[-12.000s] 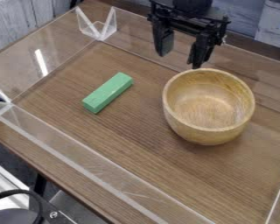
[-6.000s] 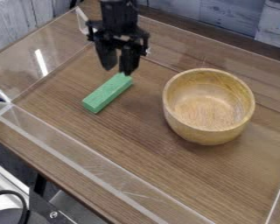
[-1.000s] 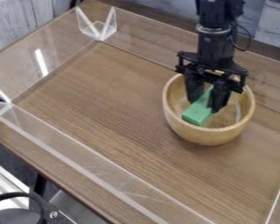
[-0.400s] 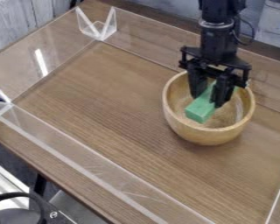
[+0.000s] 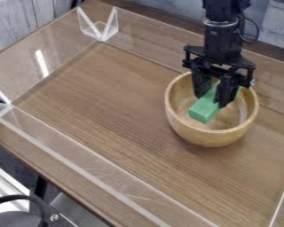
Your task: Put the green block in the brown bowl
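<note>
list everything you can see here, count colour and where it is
green block: one, bright green, inside the bowl, tilted, its upper end between the gripper's fingers
brown bowl: one, light-brown wood, on the right part of the table
table: one, dark brown wood grain, under everything
clear wall: one, transparent, running around the table's edge
clear corner piece: one, transparent, at the far left of the table
gripper: one, black, pointing down into the bowl, jaws closed on the block
arm: one, black, coming down from the top right
</note>
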Available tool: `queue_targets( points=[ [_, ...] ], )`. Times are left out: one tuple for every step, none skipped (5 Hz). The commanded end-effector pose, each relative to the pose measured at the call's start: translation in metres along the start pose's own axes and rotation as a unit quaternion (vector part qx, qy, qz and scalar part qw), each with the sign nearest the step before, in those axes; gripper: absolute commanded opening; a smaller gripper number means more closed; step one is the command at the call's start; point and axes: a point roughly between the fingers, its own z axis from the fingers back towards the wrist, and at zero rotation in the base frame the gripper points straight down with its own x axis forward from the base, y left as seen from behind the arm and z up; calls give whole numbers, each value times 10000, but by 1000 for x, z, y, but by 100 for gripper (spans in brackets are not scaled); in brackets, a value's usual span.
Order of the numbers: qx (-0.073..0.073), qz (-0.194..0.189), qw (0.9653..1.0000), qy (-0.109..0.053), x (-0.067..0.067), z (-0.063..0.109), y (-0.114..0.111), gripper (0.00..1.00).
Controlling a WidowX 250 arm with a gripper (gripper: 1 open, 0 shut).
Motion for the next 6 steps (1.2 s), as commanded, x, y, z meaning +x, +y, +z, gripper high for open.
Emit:
queue_targets(
  points=[
    [48, -50, 9991, -418, 11, 23, -2, 0],
    [53, -31, 9993, -368, 12, 19, 0, 0],
    [58, -11, 9995, -318, 13, 15, 1, 0],
    [63, 8, 9996, -269, 14, 11, 2, 0],
    [64, 25, 9997, -232, 15, 9, 3, 0],
    [67, 44, 9998, -204, 14, 10, 3, 100]
  ],
)
